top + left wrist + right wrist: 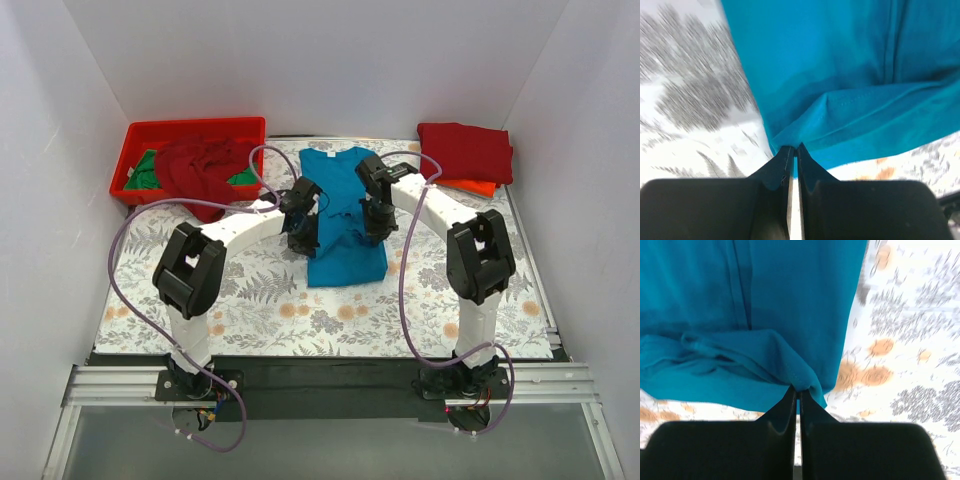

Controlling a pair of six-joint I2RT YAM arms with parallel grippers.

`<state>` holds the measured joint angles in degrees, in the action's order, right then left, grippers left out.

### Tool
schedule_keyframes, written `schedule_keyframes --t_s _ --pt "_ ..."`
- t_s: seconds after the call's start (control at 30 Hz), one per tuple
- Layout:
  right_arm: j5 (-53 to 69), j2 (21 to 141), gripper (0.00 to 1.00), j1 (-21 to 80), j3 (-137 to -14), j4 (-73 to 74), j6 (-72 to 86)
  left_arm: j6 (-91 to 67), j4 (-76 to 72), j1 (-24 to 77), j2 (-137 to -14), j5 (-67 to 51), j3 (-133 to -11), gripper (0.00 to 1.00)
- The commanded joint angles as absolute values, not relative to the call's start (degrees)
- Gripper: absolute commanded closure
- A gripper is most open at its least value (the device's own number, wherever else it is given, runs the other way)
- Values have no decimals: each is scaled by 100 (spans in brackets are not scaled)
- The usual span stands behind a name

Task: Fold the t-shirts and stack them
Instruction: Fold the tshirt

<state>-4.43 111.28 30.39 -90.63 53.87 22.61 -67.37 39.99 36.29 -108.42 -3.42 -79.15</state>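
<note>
Gripping teal t-shirt (pixel 345 265) edge with left fingers (pixel 777 170) and right fingers (pixel 782 410), both closed. Risk: thin pinch slipping; uneven pull skewing the fold.

The table (pixel 260 300), covered in a fern-and-flower print, has a teal-blue t-shirt (pixel 345 265) lying near its middle. Behind and well to the left of that shirt sits a red plastic tray (pixel 195 125). Behind and to its right lies a folded orange t-shirt (pixel 470 186), with a dark red one (pixel 465 150) on top.
</note>
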Motion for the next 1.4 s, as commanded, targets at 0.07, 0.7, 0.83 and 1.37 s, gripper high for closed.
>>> schedule_keyframes --t_s 0.07,0.7,0.83,1.37 --pt "-712 11592 99 2813 -9912 5414 2066 -6390 3552 3200 -11091 -386 -8437 100" --pt "-536 12357 99 2443 -10723 5414 1811 -6108 3305 2707 -11944 -1019 -9281 100" --pt "-492 12489 99 2426 -10837 5414 1784 -6187 3287 2646 -11997 -1037 -9325 100" --pt "-203 12797 99 2338 -11293 5414 1697 -6380 3295 2417 -12155 -1151 -9500 98"
